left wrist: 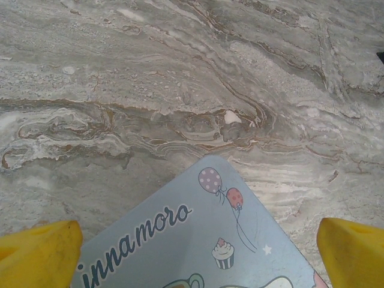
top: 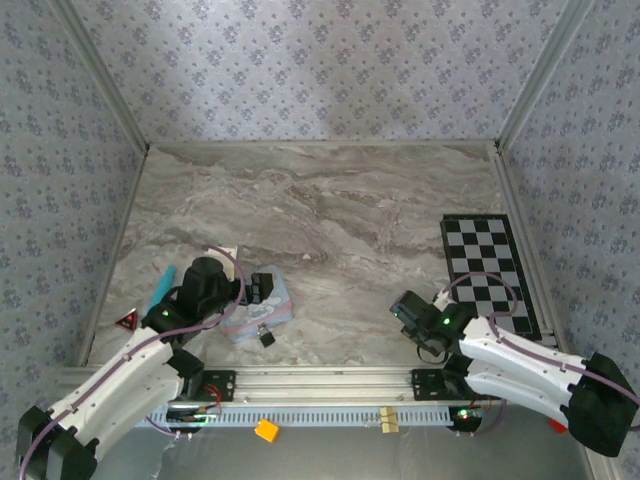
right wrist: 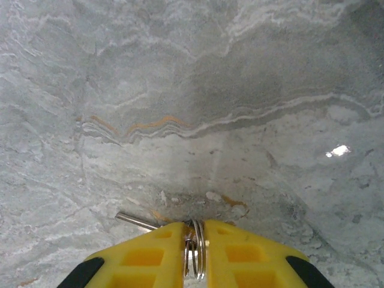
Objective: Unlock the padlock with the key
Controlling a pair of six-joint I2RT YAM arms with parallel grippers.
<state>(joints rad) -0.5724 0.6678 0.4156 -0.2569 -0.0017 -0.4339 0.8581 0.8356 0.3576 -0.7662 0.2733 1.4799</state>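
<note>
The padlock (top: pixel 267 337) is a tiny black squarish body with a small pale metal loop. It lies on the bench (top: pixel 350 220) at the near edge of the light-blue case (top: pixel 283 305); whether it touches the case or sits just beside it cannot be told. The key (right wrist: pixel 137 221) is a slim pale metal shaft on a split ring (right wrist: pixel 198 252). The ring is pinched between the two yellow fingers of the right claw (right wrist: pixel 193 231). The shaft projects to the left, low over the bench surface.

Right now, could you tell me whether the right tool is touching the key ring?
Touching: the right wrist view shows the right tool shut on the key ring.
</note>
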